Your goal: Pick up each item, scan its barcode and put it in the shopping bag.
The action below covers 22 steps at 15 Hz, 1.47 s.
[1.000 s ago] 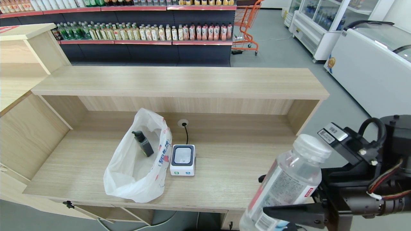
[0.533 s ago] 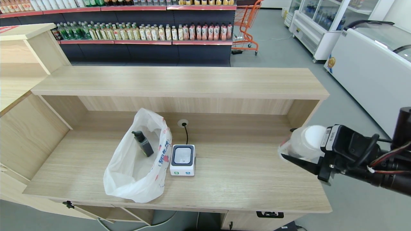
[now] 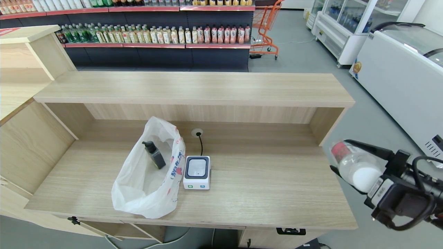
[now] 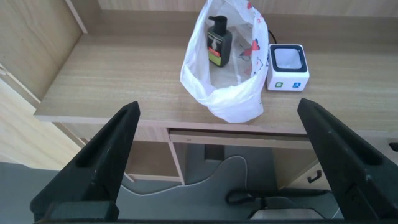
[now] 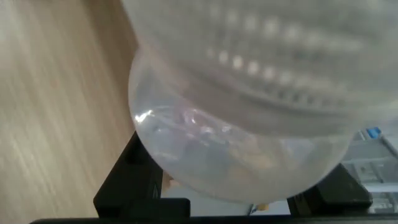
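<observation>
My right gripper [image 3: 349, 162] is shut on a clear water bottle [image 3: 351, 164] with a red label and a white cap, held lying over, just off the counter's right end. The bottle [image 5: 242, 106] sits close against the right wrist camera. A white shopping bag [image 3: 148, 174] stands open on the counter at centre left, with a dark pump bottle [image 3: 154, 155] inside. A small white barcode scanner [image 3: 197, 172] sits just right of the bag. In the left wrist view, my left gripper [image 4: 217, 155] hangs open in front of the counter, well short of the bag [image 4: 227, 74] and scanner [image 4: 288, 66].
The wooden counter [image 3: 256, 183] has a raised shelf [image 3: 193, 88] across its back and side walls. The scanner's cable runs to a hole at the back. Store shelves of bottles, an orange cart [image 3: 266, 24] and white freezers [image 3: 398, 65] stand beyond.
My right arm has swung the water bottle from upright near the camera to lying over, cap toward the camera, beside the counter's right end. The bag and scanner have not moved.
</observation>
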### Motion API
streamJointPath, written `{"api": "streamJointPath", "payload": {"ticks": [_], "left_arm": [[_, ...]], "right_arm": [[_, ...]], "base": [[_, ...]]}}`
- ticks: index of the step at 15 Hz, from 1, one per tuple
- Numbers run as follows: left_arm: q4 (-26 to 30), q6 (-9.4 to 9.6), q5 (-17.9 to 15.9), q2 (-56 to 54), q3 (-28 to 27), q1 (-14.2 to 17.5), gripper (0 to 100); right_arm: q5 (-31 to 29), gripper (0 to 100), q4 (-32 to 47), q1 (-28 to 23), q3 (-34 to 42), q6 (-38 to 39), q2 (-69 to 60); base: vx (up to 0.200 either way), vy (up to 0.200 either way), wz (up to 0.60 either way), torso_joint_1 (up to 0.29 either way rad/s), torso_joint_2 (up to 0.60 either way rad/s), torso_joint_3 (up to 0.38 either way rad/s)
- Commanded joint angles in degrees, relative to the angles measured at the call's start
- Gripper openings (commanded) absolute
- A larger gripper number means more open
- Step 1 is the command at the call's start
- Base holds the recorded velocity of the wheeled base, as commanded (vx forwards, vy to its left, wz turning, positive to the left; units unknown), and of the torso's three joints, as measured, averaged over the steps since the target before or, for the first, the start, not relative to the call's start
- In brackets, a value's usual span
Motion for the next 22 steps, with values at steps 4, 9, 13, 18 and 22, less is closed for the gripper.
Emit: {"api": "streamJointPath", "payload": {"ticks": [4,9,13,18,22], "left_arm": [[-0.01,0.08,-0.04,0.0,0.0,0.01,100],[-0.01,0.08,0.05,0.0,0.0,0.01,100],[-0.01,0.08,0.05,0.0,0.0,-0.08,100],[-0.01,0.08,-0.04,0.0,0.0,-0.08,100],[-0.01,0.17,-0.04,0.0,0.0,0.01,100]], "right_arm": [[-2.41,0,-0.53,4.51,2.85,-3.33,-1.63],[-2.41,0,-0.53,6.97,3.2,-5.88,-0.04],[-1.35,0,-1.05,6.97,2.59,-6.32,4.7],[2.51,0,-2.37,4.25,0.83,-6.58,12.0],[7.35,0,-3.25,-1.56,-1.01,-8.69,16.57]], "base": [[0.0,0.0,0.0,0.0,0.0,0.0],[0.0,0.04,0.0,0.0,0.0,0.0],[0.0,0.2,0.0,0.001,0.0,0.004],[0.0,0.2,0.0,0.004,0.0,0.004],[0.0,0.2,0.0,0.001,0.0,0.006]]}}
